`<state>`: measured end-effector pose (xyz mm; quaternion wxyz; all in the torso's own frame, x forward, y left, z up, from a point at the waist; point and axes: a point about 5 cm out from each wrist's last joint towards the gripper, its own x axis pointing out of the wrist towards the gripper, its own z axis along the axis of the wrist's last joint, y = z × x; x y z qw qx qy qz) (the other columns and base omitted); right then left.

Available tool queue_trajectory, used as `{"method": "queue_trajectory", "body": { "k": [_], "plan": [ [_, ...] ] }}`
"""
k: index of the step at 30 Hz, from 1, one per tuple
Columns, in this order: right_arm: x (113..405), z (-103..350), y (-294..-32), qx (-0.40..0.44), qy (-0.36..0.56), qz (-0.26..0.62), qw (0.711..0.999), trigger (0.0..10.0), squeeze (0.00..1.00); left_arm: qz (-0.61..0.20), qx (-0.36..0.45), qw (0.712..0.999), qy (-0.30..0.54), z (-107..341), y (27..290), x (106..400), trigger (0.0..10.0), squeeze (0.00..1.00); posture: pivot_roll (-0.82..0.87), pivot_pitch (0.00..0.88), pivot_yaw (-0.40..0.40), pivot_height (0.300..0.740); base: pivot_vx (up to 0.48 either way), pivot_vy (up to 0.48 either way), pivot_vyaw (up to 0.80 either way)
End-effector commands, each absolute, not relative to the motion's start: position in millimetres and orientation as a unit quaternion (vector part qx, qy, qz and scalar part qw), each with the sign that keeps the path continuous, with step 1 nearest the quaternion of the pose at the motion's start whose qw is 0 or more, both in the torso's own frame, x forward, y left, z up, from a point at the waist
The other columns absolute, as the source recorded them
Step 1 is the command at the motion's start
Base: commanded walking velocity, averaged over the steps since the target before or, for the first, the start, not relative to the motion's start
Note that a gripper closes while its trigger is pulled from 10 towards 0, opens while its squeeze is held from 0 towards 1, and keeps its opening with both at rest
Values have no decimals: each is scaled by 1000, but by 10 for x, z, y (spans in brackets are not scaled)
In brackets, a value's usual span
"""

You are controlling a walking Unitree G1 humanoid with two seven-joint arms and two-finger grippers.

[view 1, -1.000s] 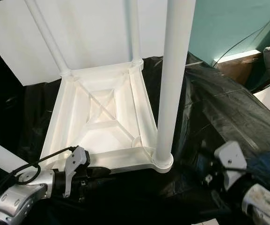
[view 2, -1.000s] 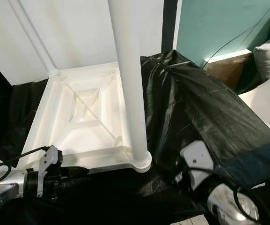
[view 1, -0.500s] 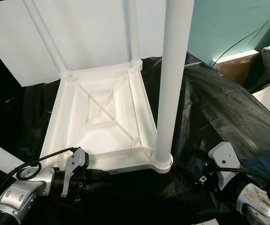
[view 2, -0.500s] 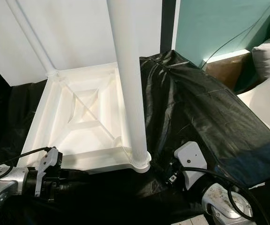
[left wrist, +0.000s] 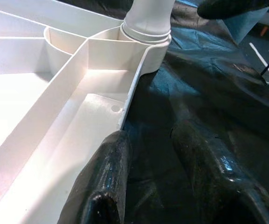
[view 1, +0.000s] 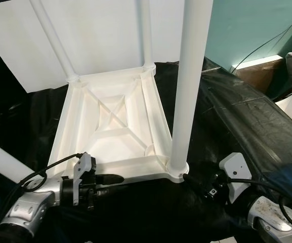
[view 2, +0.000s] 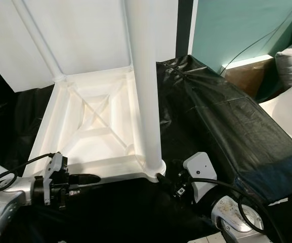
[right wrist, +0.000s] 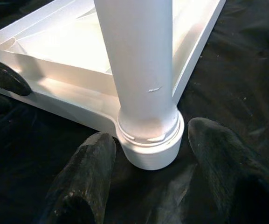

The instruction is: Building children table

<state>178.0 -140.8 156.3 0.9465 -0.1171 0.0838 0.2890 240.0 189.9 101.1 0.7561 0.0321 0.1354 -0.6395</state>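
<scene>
White kids' table [view 1: 110, 121] lies upside down on black plastic sheet [view 1: 237, 116], legs up. Near-corner leg [right wrist: 139, 70] w/ right gripper [right wrist: 146, 163] at its base, jaws spread either side. Left gripper [left wrist: 148, 140] at table's near edge, jaws apart, one finger [left wrist: 108, 168] touching rim.

Table legs [view 1: 191, 81] cut off above

Upturned white table top [view 1: 110, 126] on black plastic sheet [view 1: 237, 116]
</scene>
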Motion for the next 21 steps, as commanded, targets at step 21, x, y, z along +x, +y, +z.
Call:
{"method": "queue_trajectory", "body": {
  "k": [21],
  "plan": [
    [1892,1496,-1298,-97,75,294,948,10000,0,-550,93,824,101,1267,2172,2649,10000,0,-138,29,73,740,0,0,0]
  ]
}}
